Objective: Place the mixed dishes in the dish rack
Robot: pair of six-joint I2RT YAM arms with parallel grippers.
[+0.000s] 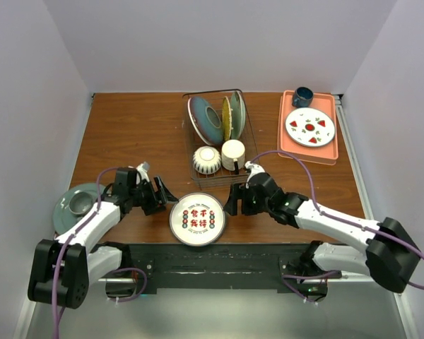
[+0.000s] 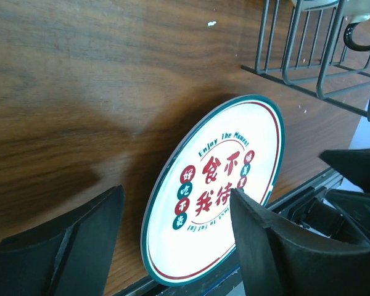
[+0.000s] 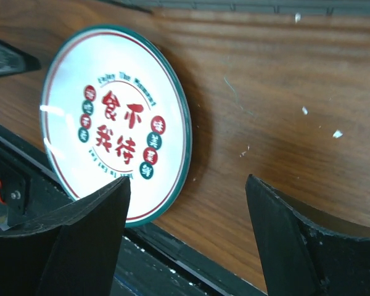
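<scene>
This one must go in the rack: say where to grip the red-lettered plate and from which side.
Grip the red-lettered plate by its near rim. It lies flat on the table, leaving no gap for a finger, but that rim seems to overhang the table's edge. Come low from the right with the right tool, one finger beneath, one on top.

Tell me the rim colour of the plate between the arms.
The plate has a dark green rim, thin red ring inside; clearest in left wrist view.

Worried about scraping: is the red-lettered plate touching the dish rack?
Apart. The left wrist view shows bare wood between the red-lettered plate and the dish rack.
</scene>
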